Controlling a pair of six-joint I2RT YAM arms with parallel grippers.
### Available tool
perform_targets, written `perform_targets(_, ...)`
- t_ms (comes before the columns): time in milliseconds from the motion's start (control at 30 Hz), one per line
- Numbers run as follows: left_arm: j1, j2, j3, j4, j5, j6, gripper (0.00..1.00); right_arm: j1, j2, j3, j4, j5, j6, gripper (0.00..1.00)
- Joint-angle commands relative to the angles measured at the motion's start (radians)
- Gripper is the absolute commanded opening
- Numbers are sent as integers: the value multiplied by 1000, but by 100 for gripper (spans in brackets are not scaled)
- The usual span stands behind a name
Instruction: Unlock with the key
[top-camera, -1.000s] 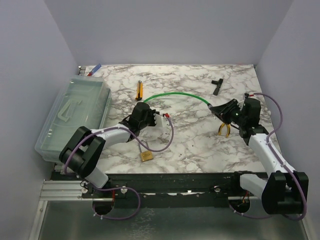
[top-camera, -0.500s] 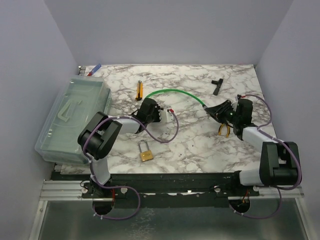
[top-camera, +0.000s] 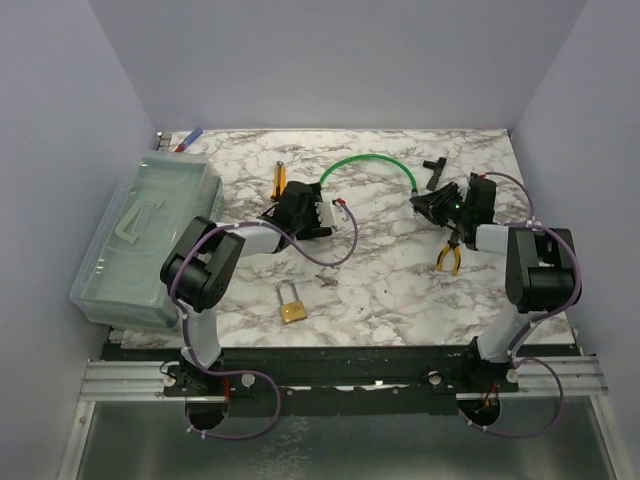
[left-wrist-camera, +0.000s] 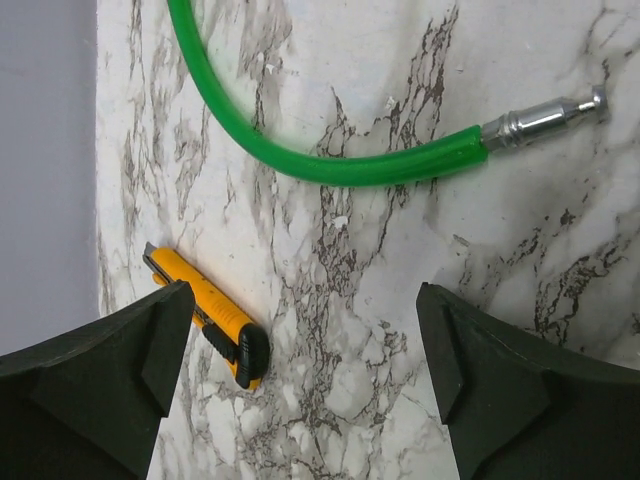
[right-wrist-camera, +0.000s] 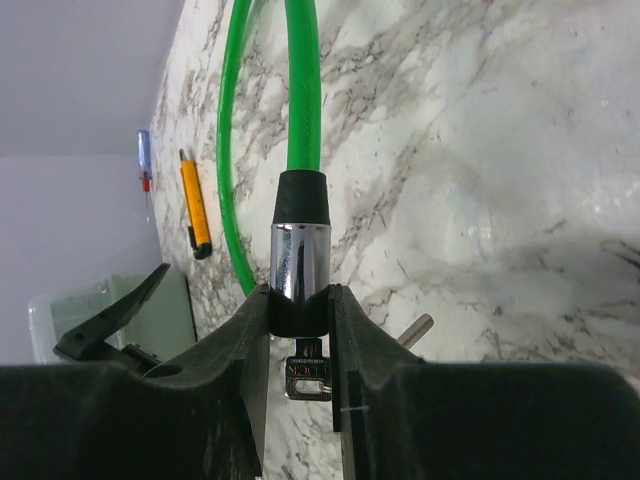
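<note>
A green cable (top-camera: 375, 160) arches across the back of the marble table. My right gripper (top-camera: 432, 205) is shut on the chrome and black lock barrel (right-wrist-camera: 300, 260) at the cable's right end, a finger on either side. The key (right-wrist-camera: 308, 378), small and silvery, sticks out of the barrel's rear between those fingers. The cable's other end, a bare metal pin (left-wrist-camera: 540, 115), lies loose on the table. Just short of that pin, my left gripper (top-camera: 297, 212) stands open and empty by the orange utility knife, jaws wide apart (left-wrist-camera: 305, 295).
A brass padlock (top-camera: 291, 311) lies near the front, with a tiny grey piece (top-camera: 325, 280) beside it. An orange utility knife (top-camera: 279, 180), yellow-handled pliers (top-camera: 449, 257), a black T-shaped tool (top-camera: 433, 172) and a clear plastic bin (top-camera: 150, 235) share the table.
My left gripper has gone from shut to wide open and shifted toward the back. The right gripper carried the barrel back and left, and the cable's arch moved toward the back.
</note>
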Motion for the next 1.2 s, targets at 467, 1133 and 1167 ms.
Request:
perform_targets(467,10,-442,-81,-100,39,-463,99,9,187,242,-94,-3,-43,53)
perform_targets(1133,19,-875,-191,-502,-144,-1302,93,155,-172,370,-673,323,-429,100)
perform_targets(1167,20,-872,-183,-556,-138,-1341,94,186,-192,361,-687,339,-440,100)
